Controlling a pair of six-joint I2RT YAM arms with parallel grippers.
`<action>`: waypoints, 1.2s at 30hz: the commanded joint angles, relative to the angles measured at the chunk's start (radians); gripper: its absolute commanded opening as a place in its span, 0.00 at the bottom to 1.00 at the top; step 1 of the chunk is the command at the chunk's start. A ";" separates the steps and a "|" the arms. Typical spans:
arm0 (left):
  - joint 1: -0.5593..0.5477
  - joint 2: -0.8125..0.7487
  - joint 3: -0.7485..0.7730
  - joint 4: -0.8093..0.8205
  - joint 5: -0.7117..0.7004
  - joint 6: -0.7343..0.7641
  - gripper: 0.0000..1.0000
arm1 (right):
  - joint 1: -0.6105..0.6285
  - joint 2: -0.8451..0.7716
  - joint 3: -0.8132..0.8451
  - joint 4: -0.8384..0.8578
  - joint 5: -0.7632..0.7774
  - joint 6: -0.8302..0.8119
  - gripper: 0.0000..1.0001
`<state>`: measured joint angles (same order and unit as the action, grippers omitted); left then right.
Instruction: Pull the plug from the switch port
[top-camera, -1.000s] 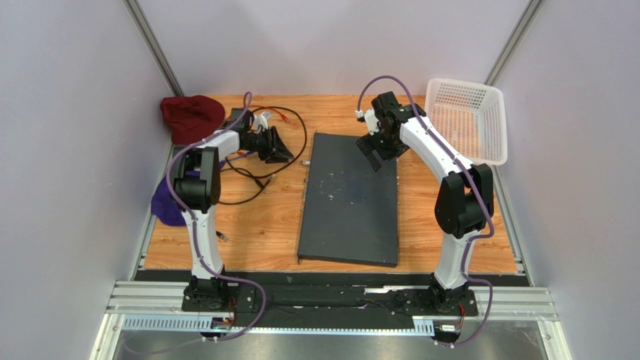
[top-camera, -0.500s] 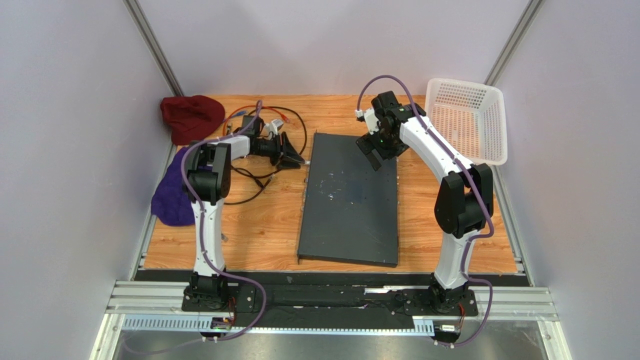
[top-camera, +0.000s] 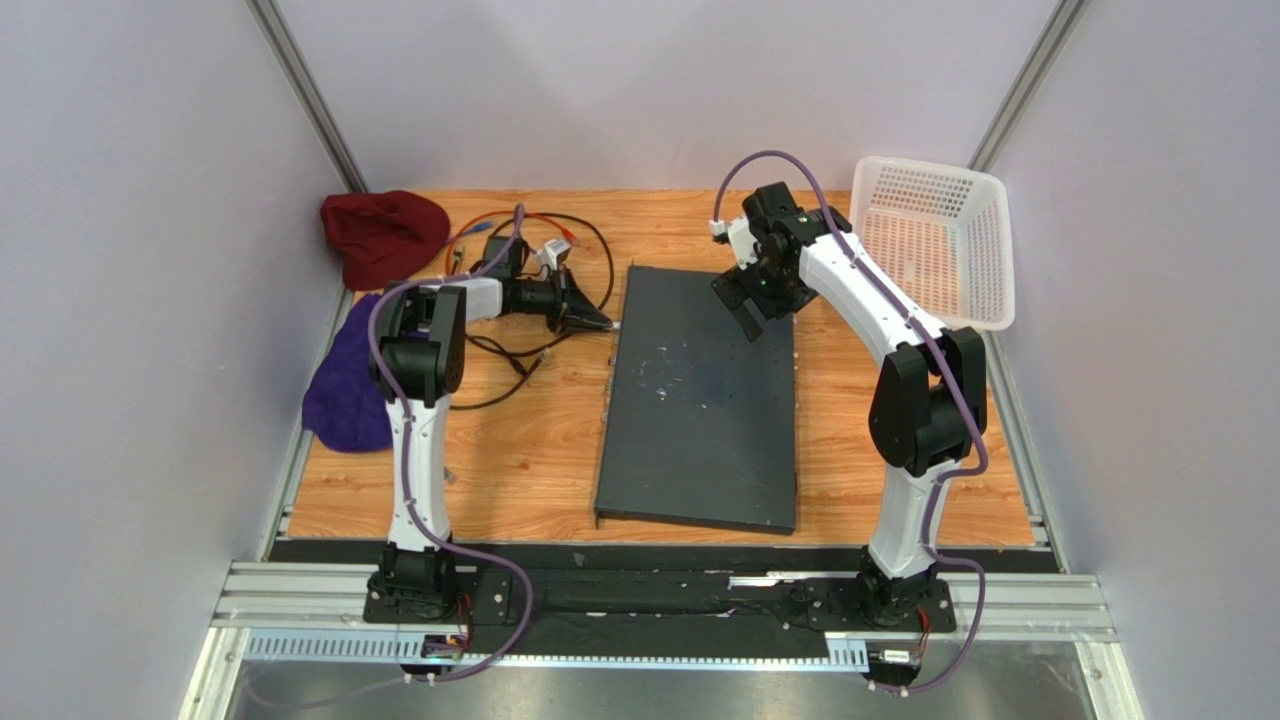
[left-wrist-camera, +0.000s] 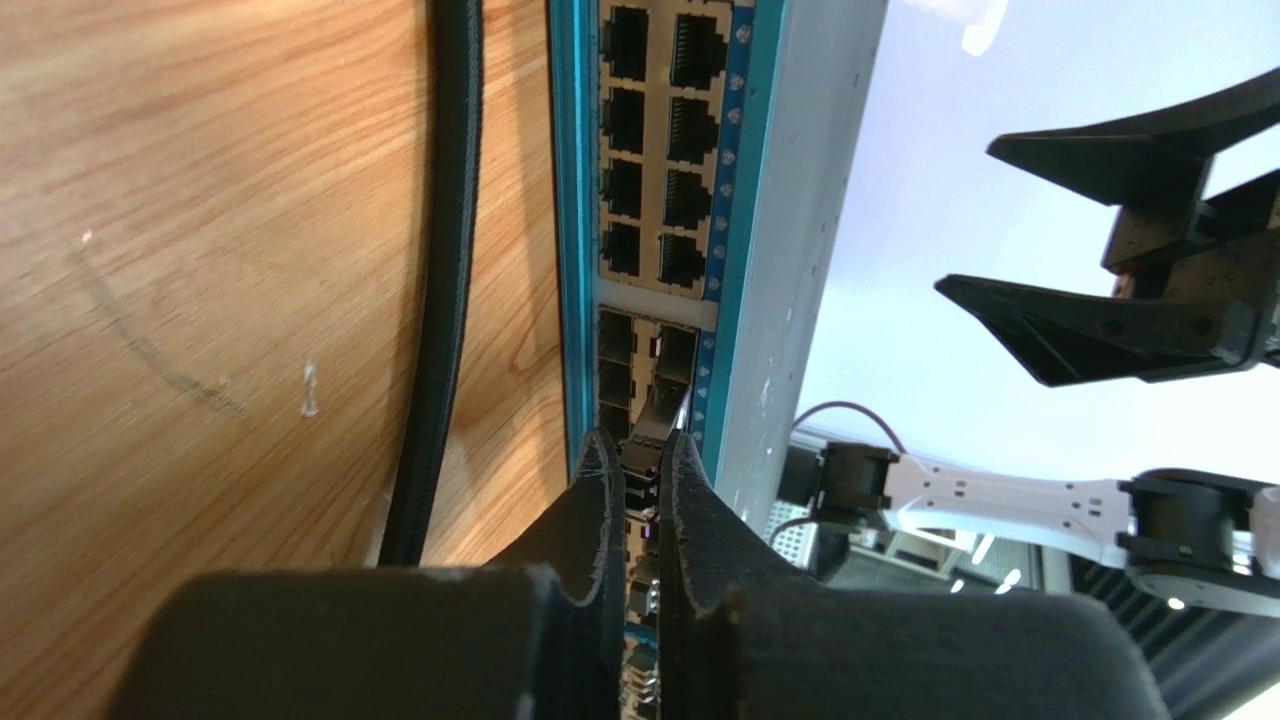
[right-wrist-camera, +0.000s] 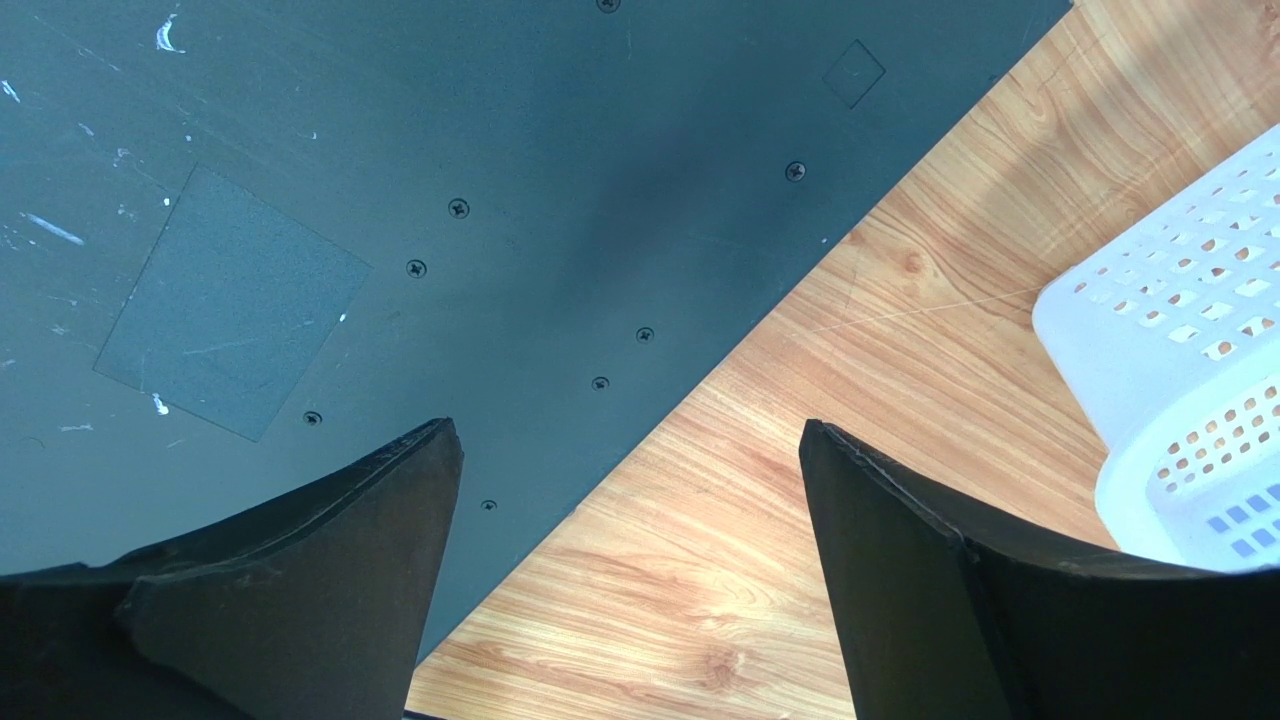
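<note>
The switch (top-camera: 699, 398) is a large flat dark grey box lying mid-table. Its port face (left-wrist-camera: 661, 165), edged in teal, shows rows of sockets in the left wrist view. My left gripper (top-camera: 606, 321) is at the switch's left side, far end. There its jaws (left-wrist-camera: 643, 440) are pinched on a small silver plug (left-wrist-camera: 657, 423) that sits at a port. A black cable (left-wrist-camera: 443, 270) lies on the wood beside the port face. My right gripper (top-camera: 747, 308) hangs open and empty over the switch's far right part (right-wrist-camera: 376, 195).
A tangle of black cables (top-camera: 526, 300) lies left of the switch. A dark red cloth (top-camera: 382, 233) and a purple cloth (top-camera: 346, 387) lie at the left edge. A white mesh basket (top-camera: 935, 240) stands at the far right and also shows in the right wrist view (right-wrist-camera: 1187, 390).
My left gripper has moved slightly right to the switch's left side and closed its jaws there. The right arm has not moved.
</note>
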<state>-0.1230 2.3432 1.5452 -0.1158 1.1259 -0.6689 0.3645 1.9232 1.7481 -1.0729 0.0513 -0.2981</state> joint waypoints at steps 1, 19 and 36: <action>0.054 -0.018 -0.051 0.108 0.087 -0.018 0.00 | 0.004 -0.004 0.042 0.025 -0.013 -0.021 0.88; 0.284 -0.398 -0.086 -0.249 -0.245 0.266 0.00 | 0.017 0.132 0.321 0.007 -0.110 0.005 0.88; 0.344 -0.205 0.090 -0.244 -0.269 0.232 0.01 | 0.047 0.135 0.280 0.007 -0.076 -0.003 0.88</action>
<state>0.2302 2.0926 1.6169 -0.4103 0.7696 -0.4091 0.4026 2.1132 2.0686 -1.0752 -0.0479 -0.2928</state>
